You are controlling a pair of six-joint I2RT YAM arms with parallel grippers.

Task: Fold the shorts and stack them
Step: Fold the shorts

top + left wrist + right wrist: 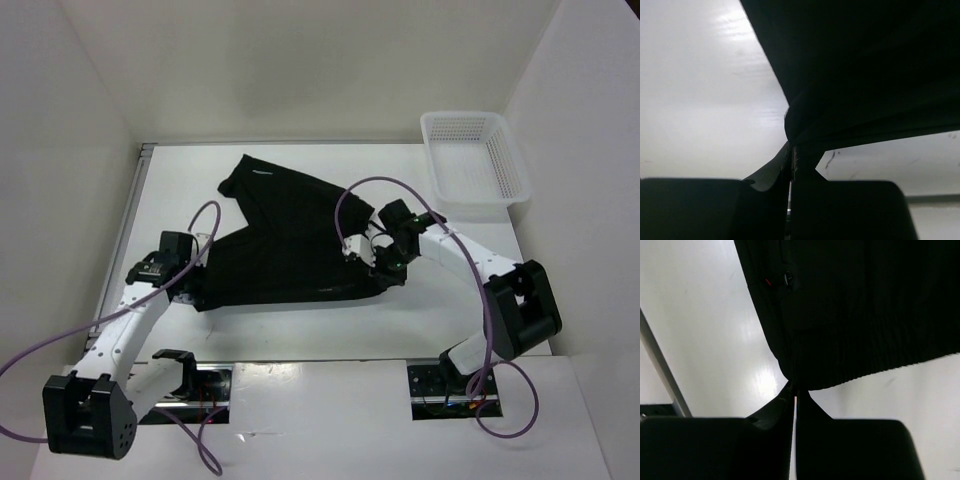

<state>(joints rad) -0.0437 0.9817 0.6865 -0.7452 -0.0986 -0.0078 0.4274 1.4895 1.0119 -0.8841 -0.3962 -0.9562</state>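
Note:
The black shorts (283, 247) lie spread across the middle of the white table, one leg reaching to the far left. My left gripper (192, 270) is shut on the near left corner of the shorts (865, 75), the fabric pinched between its fingertips (793, 159). My right gripper (372, 262) is shut on the near right corner, at the ribbed waistband (865, 315), the cloth caught at its tips (796, 386). A small zip pull and a red mark show on the fabric in the right wrist view.
A white mesh basket (512, 170) stands at the far right corner of the table. White walls enclose the table on the left, back and right. Purple cables loop over both arms.

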